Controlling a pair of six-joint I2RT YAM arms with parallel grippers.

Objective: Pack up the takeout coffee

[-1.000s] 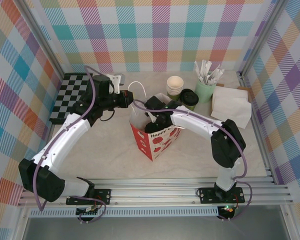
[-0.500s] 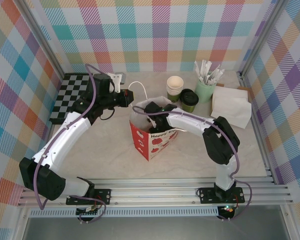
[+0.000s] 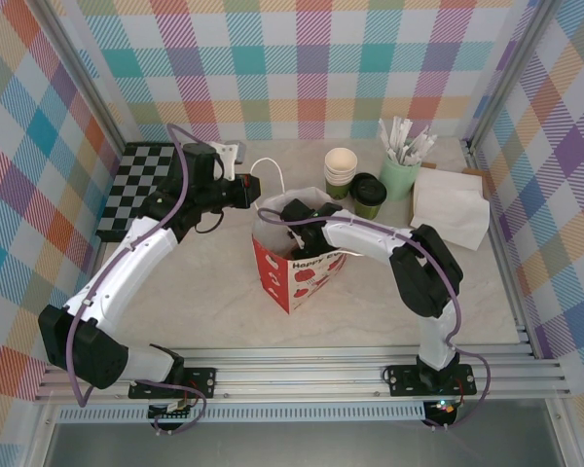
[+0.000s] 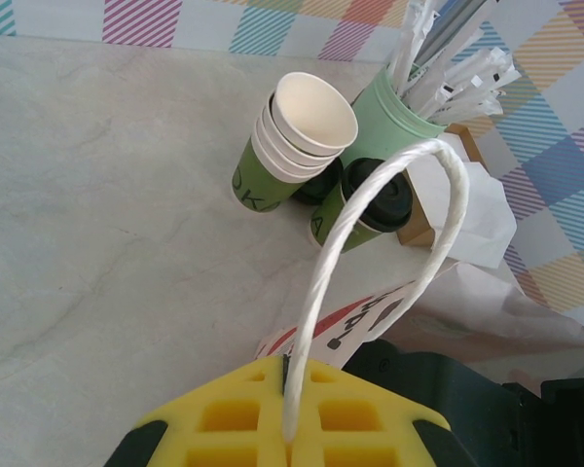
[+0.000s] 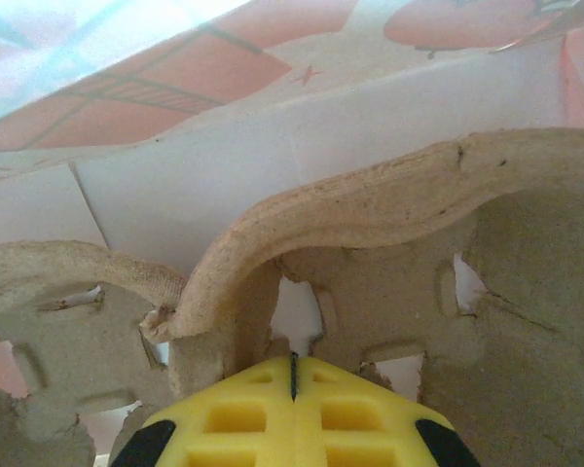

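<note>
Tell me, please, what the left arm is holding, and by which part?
The left gripper holds the paper bag by its white cord handle, jaws shut on the cord.

Lighting the table (image 3: 224, 292) evenly and brightly from above, casting only faint, soft shadows. Blurring the yellow pads (image 4: 234, 428) slightly at the bottom of both wrist views. Glowing pale and washed-out through the bag wall (image 5: 78, 49), upper left, right wrist view.

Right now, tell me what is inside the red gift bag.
A brown pulp cup carrier sits inside the bag, with the right gripper shut at its edge. The bag's bottom beneath the carrier is covered.
</note>
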